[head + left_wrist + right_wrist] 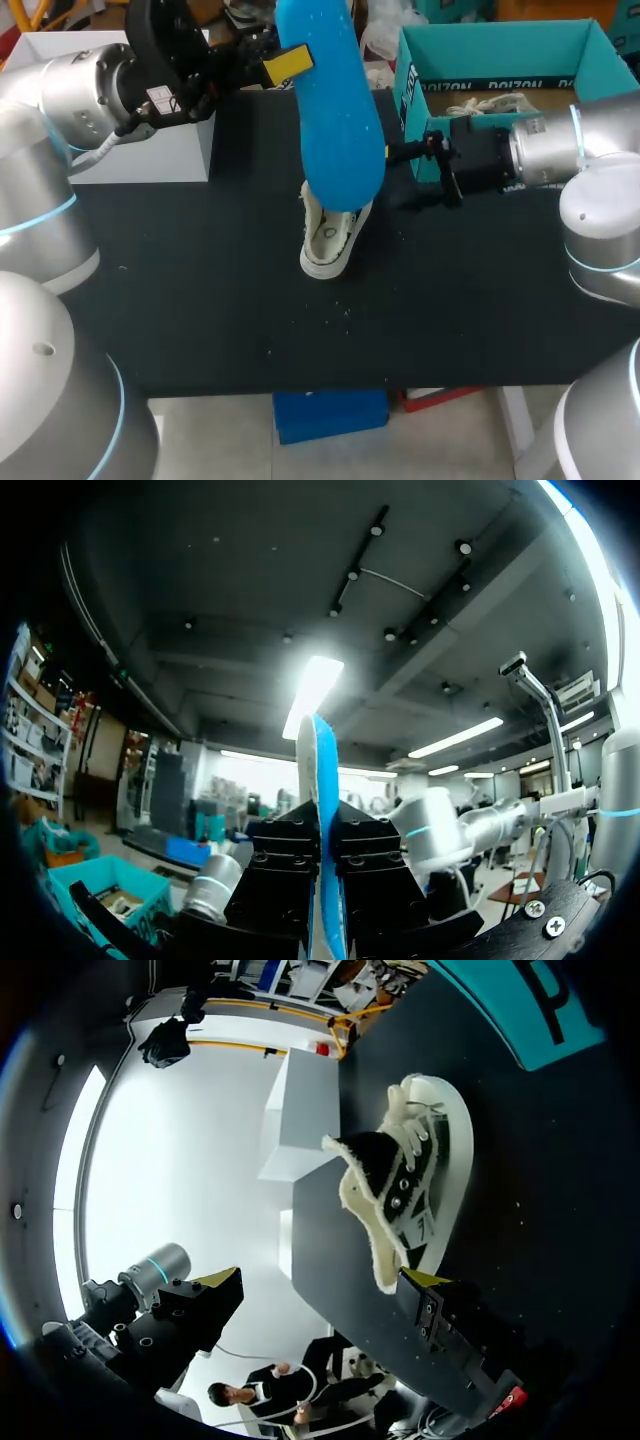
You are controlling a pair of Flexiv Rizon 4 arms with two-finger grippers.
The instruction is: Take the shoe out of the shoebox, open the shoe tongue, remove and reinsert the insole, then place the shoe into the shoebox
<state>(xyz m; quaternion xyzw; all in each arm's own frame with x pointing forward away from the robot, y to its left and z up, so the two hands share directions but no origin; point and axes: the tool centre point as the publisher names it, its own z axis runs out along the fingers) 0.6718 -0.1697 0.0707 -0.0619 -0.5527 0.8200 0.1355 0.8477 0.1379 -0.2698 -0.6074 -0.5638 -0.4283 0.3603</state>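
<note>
the left gripper (325, 830) is clamped on the blue insole (330, 110), its black fingers pressing the two flat faces from either side near the middle, and it holds the insole high above the table with one end hanging down over the shoe. the insole looks light, thin and bendy, likely foam, so it should flex when its tip is pushed into the shoe. this hold near the middle would probably steer it better than an end grip.

the shoe (333, 238) stands on its sole near the middle of the table, outside the box, with the laces loose and the fleecy lining and tongue flared wide. it looks soft in the upper and stiff only at the rubber sole. being light, it will probably slide or tip when pushed, so the heel rim or the sole edge seems the place to steady it.

the right gripper (320, 1285) has its fingers spread wide and holds nothing. the shoe lies just ahead of it, near one finger, though i cannot tell whether they touch.

the table (200, 280) carries a black, matte cover that looks flat and fairly grippy. the teal shoebox (500, 45) sits open at the far right, just beside the right gripper, and a white box (150, 150) stands at the far left, well apart from the shoe.
</note>
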